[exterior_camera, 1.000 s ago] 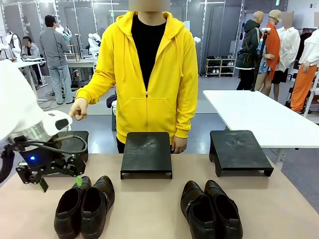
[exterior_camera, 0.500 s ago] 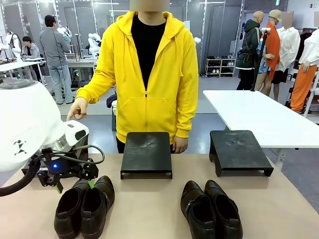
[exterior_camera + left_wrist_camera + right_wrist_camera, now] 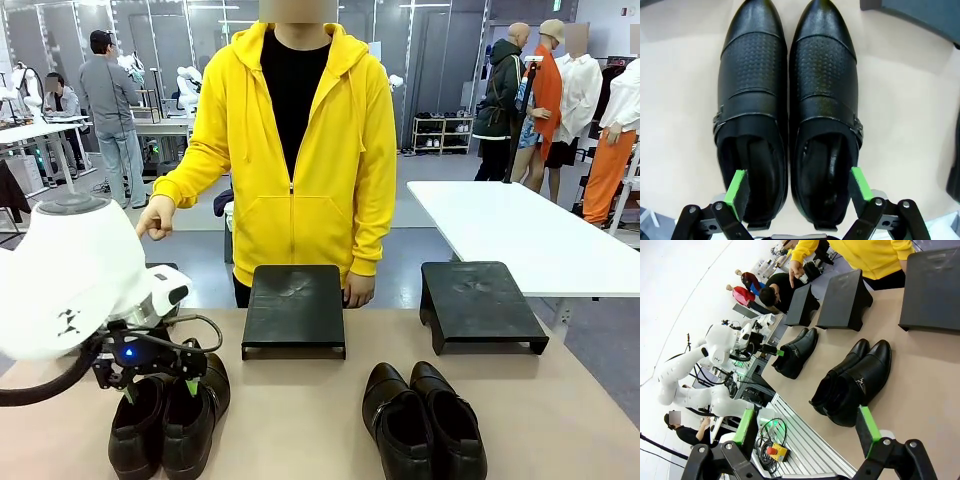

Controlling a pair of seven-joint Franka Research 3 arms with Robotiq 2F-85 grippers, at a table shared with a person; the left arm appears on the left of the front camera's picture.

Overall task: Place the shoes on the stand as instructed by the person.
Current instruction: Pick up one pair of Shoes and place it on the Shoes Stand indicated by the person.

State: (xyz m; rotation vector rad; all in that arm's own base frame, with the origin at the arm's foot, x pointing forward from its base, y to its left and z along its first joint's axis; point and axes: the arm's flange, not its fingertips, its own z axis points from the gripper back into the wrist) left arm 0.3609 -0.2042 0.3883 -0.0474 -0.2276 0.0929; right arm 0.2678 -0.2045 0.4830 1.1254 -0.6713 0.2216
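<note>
Left gripper, jaws wide, at 6 o'clock over black shoe pair; uneven pinch may drop one shoe.

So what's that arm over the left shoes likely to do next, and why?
Probably ease down a little and close. The left gripper is open just above the left pair of shoes, one green pad over each shoe's opening, so closing should pinch both together. The person's hand points down on that side.

Front camera faces across the table; left wrist hangs close above shoes the right wrist sees from afar.
</note>
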